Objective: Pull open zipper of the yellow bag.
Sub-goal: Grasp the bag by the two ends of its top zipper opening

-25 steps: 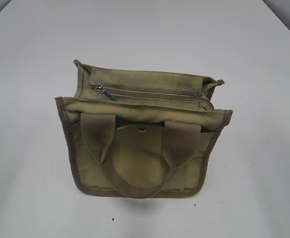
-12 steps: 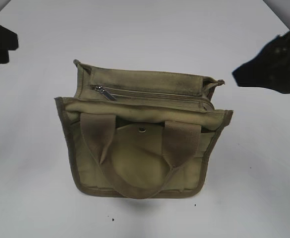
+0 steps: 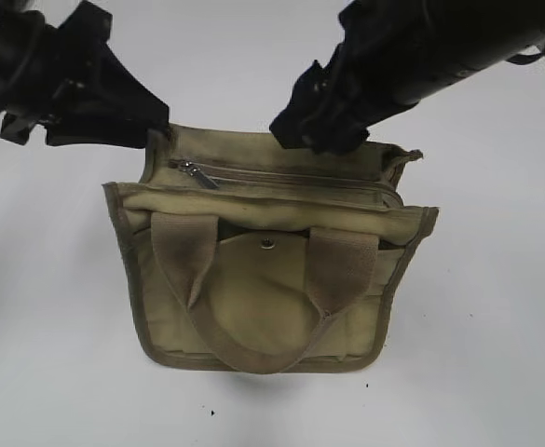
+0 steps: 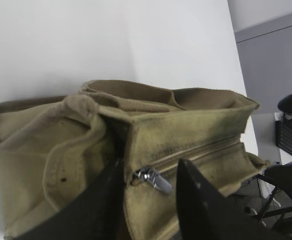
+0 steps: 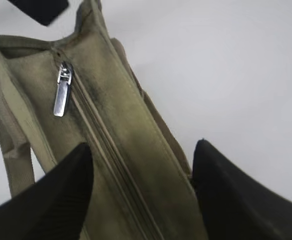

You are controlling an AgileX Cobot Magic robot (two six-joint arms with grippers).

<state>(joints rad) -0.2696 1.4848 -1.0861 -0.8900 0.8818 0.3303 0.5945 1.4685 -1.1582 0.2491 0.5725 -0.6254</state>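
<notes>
The yellow bag [image 3: 253, 298] stands on the white table with its zipper [image 3: 291, 177] running across the top, closed, and the silver pull tab [image 3: 196, 173] at the left end. My left gripper [image 3: 151, 130] is at the bag's back left corner. In the left wrist view it is open [image 4: 151, 165], with the pull tab [image 4: 154, 179] lying between its dark fingers [image 4: 200, 205], untouched. My right gripper [image 3: 314, 130] hangs over the middle of the back edge. It is open [image 5: 143, 150], straddling the top panel and zipper [image 5: 106, 145], well short of the pull tab [image 5: 62, 92].
One tan handle [image 3: 183, 261] and a round snap flap [image 3: 268, 244] face the front. White table [image 3: 496, 354] surrounds the bag, with small dark specks [image 3: 212, 411] near the front. Past the table's edge, dark furniture [image 4: 290, 135] shows in the left wrist view.
Both arms have come in from the upper corners to the bag's back edge, and the right jaws have narrowed slightly. The bag and zipper have not moved.
</notes>
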